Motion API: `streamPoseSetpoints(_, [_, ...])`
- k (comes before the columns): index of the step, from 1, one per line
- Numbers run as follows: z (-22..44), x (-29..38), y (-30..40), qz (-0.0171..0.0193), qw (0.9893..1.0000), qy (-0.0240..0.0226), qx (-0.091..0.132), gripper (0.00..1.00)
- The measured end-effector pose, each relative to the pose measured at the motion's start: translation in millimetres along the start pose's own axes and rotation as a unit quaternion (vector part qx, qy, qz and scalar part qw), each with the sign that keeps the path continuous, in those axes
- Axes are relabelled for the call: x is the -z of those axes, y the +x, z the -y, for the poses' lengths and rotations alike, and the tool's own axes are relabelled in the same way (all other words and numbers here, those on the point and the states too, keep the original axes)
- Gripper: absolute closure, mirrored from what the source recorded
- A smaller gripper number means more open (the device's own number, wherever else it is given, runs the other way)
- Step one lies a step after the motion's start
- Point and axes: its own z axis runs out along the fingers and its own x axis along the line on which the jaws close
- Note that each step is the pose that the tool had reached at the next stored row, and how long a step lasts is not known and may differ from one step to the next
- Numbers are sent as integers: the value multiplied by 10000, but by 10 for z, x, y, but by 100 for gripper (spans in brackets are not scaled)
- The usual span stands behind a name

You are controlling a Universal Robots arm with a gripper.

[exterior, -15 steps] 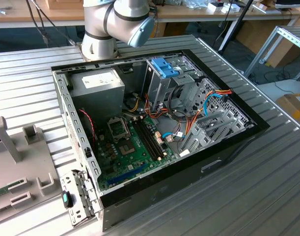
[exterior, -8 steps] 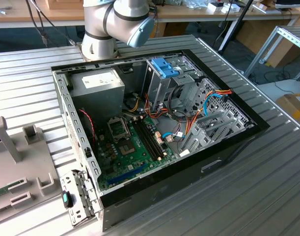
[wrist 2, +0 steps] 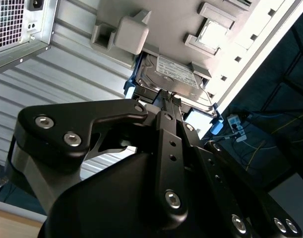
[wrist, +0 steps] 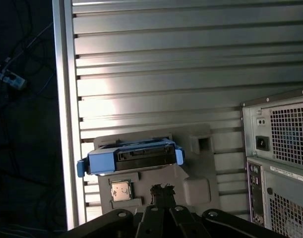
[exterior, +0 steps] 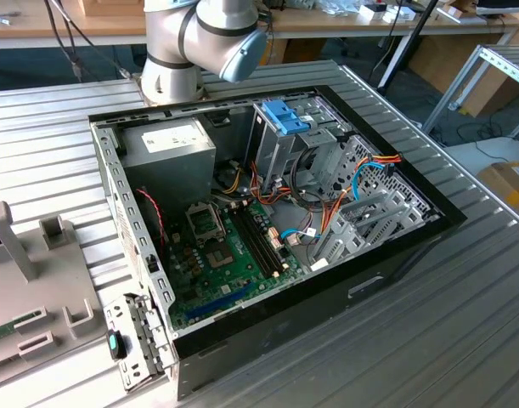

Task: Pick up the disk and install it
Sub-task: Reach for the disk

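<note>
The disk (wrist 2: 173,74) is a grey-metal drive with a white label and light-blue rails, and it rests in a grey fixture tray (wrist 2: 156,20). In the first wrist view the disk (wrist: 134,156) shows its connector edge between blue tabs. My gripper (wrist 2: 167,98) hangs just short of the disk's near edge, fingertips pressed together with nothing between them. In the first wrist view the gripper (wrist: 161,188) sits a little apart from the disk. The open computer case (exterior: 395,255) holds the blue-tabbed drive cage (exterior: 284,127).
The fixture tray (exterior: 38,289) lies at the exterior view's left on the slatted aluminium table (exterior: 446,340). A processor chip (wrist: 120,190) sits in a tray pocket beside the disk. The table edge (wrist: 67,99) drops to a dark floor. The case's vented rear panel (wrist: 275,163) stands close by.
</note>
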Motion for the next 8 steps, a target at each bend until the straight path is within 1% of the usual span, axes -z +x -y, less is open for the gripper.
streamPoseSetpoints(2, [-9, -8, 13, 1, 10000, -1, 0, 89])
streamPoseSetpoints(5, [-44, -19, 94, 0, 10000, 0, 0, 89])
streamPoseSetpoints(6, [-48, -21, 107, 0, 10000, 0, 0, 89])
streamPoseSetpoints(8, [-48, -20, 109, 0, 10000, 0, 0, 89])
